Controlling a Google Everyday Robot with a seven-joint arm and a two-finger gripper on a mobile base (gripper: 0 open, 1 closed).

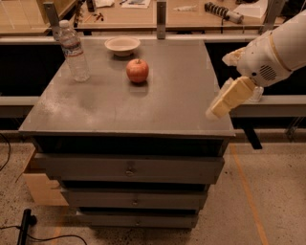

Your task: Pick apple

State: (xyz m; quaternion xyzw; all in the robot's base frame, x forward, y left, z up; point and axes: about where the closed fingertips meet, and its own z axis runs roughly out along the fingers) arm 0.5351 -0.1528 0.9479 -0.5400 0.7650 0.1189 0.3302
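Observation:
A round red-orange apple (137,70) sits upright on the grey cabinet top (158,100), toward the back middle. My gripper (221,105) hangs on the white arm at the right edge of the cabinet top, well to the right of the apple and nearer the front. It holds nothing that I can see and is apart from the apple.
A shallow cream bowl (122,45) sits behind the apple. A clear water bottle (74,50) stands at the back left. The cabinet has several drawers (129,167) below. A wooden workbench with tools (167,14) runs behind. A cardboard box (40,184) stands at the lower left.

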